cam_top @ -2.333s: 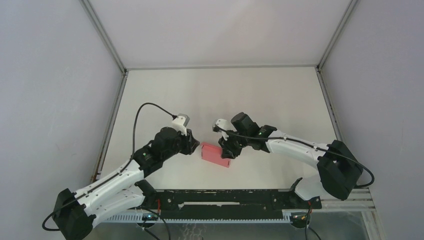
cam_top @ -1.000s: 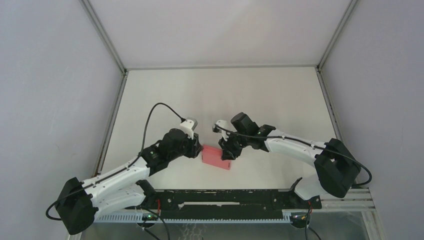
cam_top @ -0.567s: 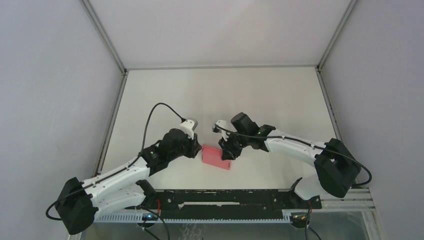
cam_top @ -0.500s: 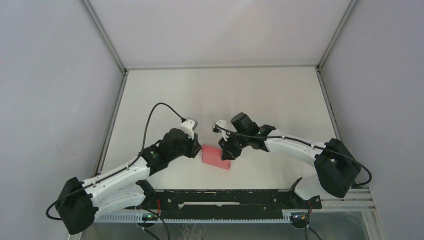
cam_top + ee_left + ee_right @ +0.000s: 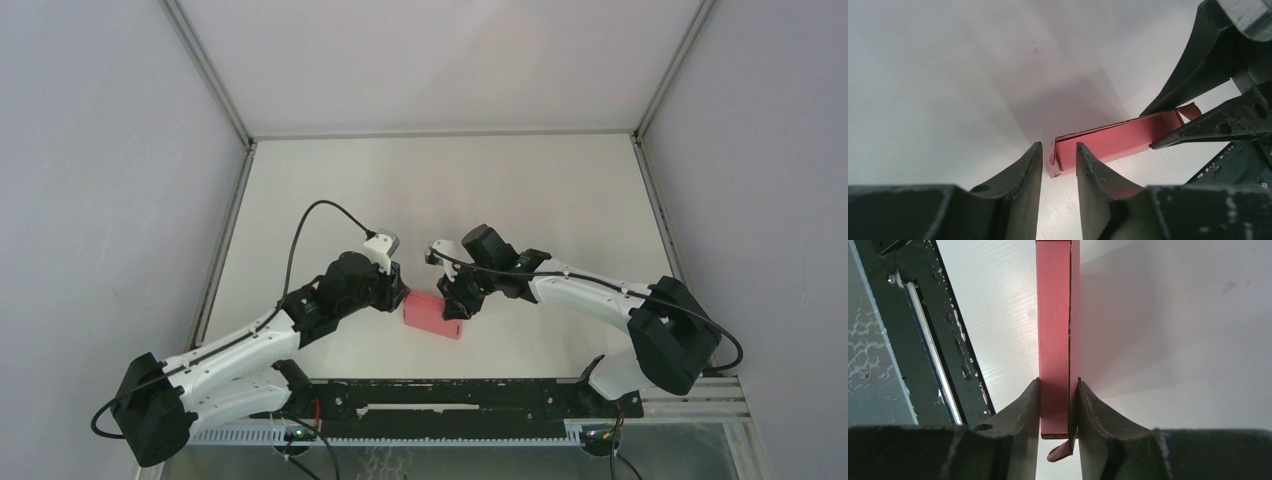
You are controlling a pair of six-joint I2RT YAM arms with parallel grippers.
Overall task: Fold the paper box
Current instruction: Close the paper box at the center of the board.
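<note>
The paper box [image 5: 433, 314] is a pink, opened-up cardboard sleeve lying on the white table between my two arms. My right gripper [image 5: 457, 306] is shut on its right end. In the right wrist view both fingers press the box [image 5: 1053, 330] from either side of the gripper [image 5: 1058, 382], and a small tab [image 5: 1060, 452] curls out below the end. My left gripper [image 5: 400, 297] is at the box's left end. In the left wrist view its jaws [image 5: 1058, 146] stand apart around the end flap of the box [image 5: 1118, 141], with a gap on the left side.
A black rail [image 5: 450, 400] runs along the near table edge, close below the box, and also shows in the right wrist view [image 5: 913, 340]. Grey walls with metal frame posts [image 5: 215, 90] enclose the table on three sides.
My left gripper has moved right, up to the box's left end, and has turned slightly in the last half second. The right gripper and the box have stayed in place.
</note>
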